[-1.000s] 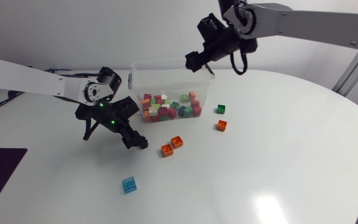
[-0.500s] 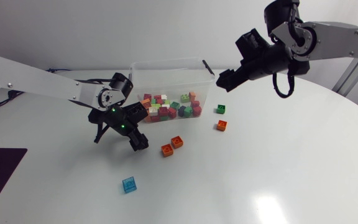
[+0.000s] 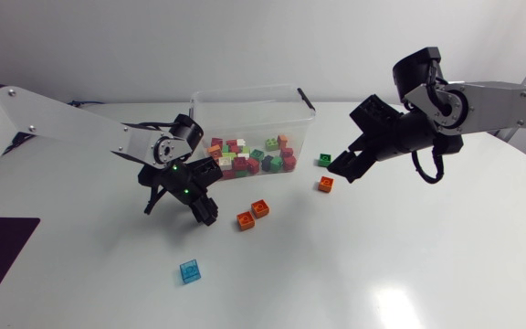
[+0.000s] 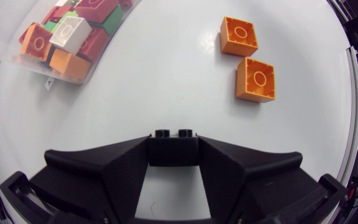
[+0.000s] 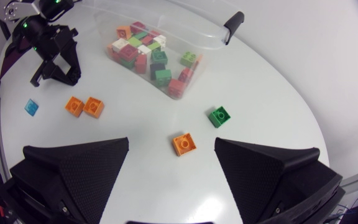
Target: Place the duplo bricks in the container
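A blue brick [image 3: 190, 271] lies alone on the counter [image 3: 409, 265] as my left hand [image 3: 206, 215], fingers closed on a black brick, hangs just beside the pair of orange bricks [image 3: 246, 220], its arm having crept slightly toward the container [image 3: 245, 99], already part-filled. My right hand [image 3: 343, 166], spread wide and empty, has swung from above the container's rim down to the green brick [image 3: 324, 160] and the lone orange brick [image 3: 325, 184] beside it. Six bricks remain outside, and only my right hand now looks placed for a pickup.
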Controlling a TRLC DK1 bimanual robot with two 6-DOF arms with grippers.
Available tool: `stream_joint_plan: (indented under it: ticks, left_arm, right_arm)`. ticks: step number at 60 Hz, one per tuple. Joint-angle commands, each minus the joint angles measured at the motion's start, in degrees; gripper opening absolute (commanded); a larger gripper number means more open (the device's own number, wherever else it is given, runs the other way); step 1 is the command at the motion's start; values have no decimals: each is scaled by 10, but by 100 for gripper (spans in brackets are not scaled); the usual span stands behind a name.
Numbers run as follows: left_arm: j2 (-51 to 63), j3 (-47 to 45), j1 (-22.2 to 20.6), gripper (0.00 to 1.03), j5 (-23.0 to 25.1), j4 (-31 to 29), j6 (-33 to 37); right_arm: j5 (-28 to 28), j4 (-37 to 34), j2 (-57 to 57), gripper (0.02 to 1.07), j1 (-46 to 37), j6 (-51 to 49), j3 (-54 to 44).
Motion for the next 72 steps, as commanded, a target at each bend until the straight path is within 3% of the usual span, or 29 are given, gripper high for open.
stream_joint_plan:
  ticks: [1,37,52,62,68,72]
  left_arm:
    - [14,7,-1,42,-2,-1,9]
    - [-178,-27,16,42,30,-45,11]
    - [-248,2,25,42,70,-60,-6]
    - [-242,41,44,42,89,-61,-23]
    - [-230,63,48,42,93,-59,-34]
    - [-220,78,51,42,93,-56,-42]
  right_arm:
    - [-10,-2,27,102,-6,-45,-14]
    - [-57,-10,240,102,-42,-139,101]
    - [-65,-10,279,95,-37,-152,139]
    - [-65,-17,300,79,-29,-154,155]
    - [-65,-24,309,76,-28,-159,160]
    - [-65,-25,314,66,-27,-162,160]
